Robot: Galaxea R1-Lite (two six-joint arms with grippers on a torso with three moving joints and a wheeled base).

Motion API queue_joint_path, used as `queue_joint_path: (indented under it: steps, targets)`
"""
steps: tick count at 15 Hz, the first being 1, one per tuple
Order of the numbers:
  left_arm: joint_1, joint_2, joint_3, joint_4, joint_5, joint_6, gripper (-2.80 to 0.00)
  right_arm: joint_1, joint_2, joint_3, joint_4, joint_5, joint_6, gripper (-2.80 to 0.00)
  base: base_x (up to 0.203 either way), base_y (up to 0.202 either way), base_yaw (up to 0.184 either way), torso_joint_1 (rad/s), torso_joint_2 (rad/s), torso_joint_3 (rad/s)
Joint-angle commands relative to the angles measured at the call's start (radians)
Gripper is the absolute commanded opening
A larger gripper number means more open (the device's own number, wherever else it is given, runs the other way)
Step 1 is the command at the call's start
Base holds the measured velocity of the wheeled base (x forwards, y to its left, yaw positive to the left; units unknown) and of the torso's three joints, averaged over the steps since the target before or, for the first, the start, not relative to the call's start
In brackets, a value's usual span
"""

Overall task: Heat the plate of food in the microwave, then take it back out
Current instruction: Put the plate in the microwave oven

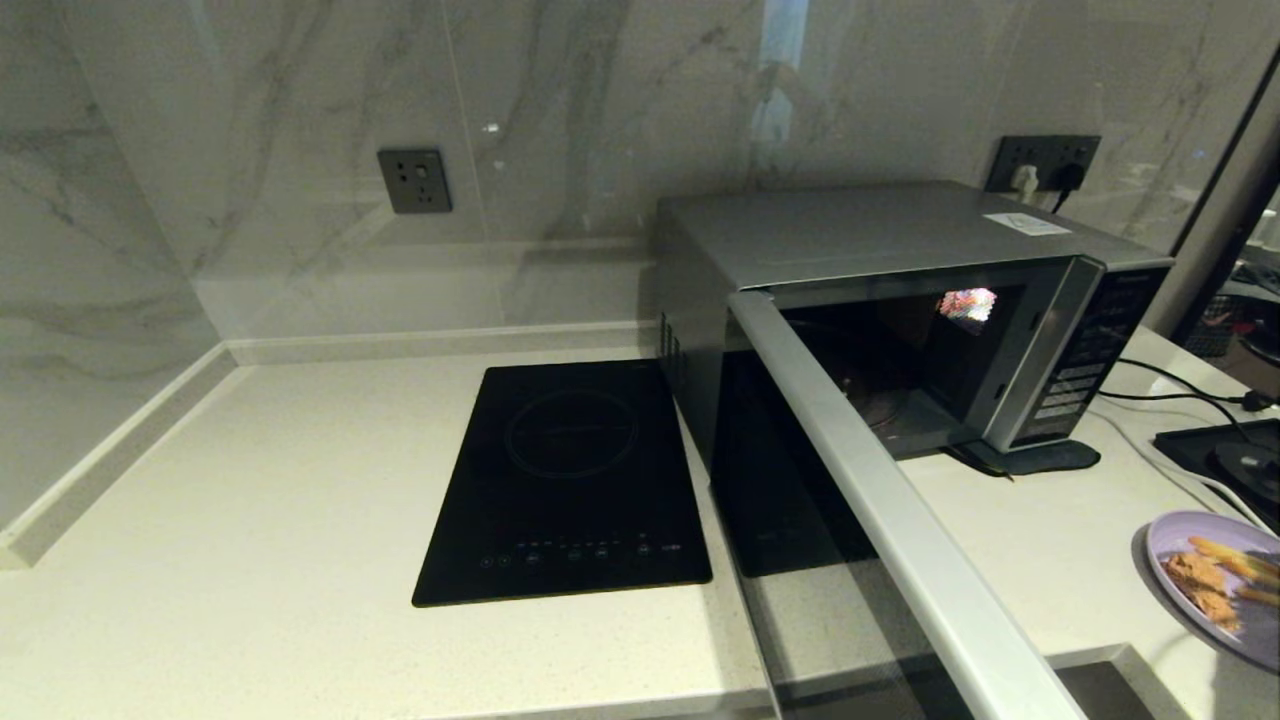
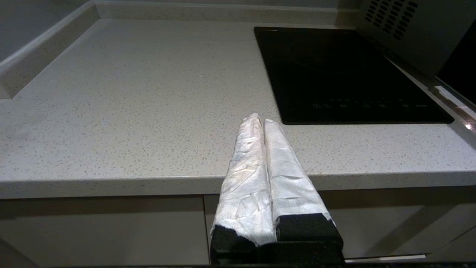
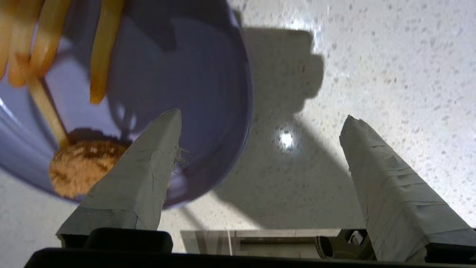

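Observation:
The silver-grey microwave (image 1: 900, 240) stands at the back right of the counter. Its door (image 1: 880, 500) is swung wide open toward me and the cavity looks empty. The pale-lavender plate of food (image 1: 1215, 580) lies on the counter at the far right edge, holding a brown fried piece (image 3: 81, 167) and fries (image 3: 100, 48). My right gripper (image 3: 262, 115) is open just above the plate (image 3: 193, 74), with one finger over its inside and the other over bare counter, so the rim lies between them. My left gripper (image 2: 260, 119) is shut on nothing, parked at the counter's front edge.
A flat black hob (image 1: 570, 480) is set into the counter left of the microwave. Cables (image 1: 1180, 400) and a black device (image 1: 1230, 460) lie to the right of the microwave. The open door reaches out past the counter's front edge.

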Motion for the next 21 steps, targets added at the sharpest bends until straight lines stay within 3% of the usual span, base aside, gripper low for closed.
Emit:
queue_joint_path:
  steps: [1,5,14,21]
  targets:
    - [0.0,0.001,0.0,0.0,0.001,-0.001,-2.8,-0.02,0.063,-0.024,0.005,-0.012,0.004,0.0,0.0,0.0,0.0,0.0,0.0,0.0]
    - [0.0,0.001,0.0,0.0,0.001,0.0,-2.8,-0.057,0.132,-0.048,0.0,-0.038,-0.004,0.0,0.0,0.0,0.0,0.0,0.0,0.0]
    - [0.0,0.001,0.0,0.0,0.001,-0.001,-2.8,-0.054,0.163,-0.092,-0.002,-0.029,-0.009,0.0,0.0,0.0,0.0,0.0,0.0,0.0]
    - [0.0,0.001,0.0,0.0,0.001,-0.002,-2.8,-0.05,0.146,-0.094,-0.002,0.03,-0.045,0.0,0.0,0.0,0.0,0.0,0.0,0.0]
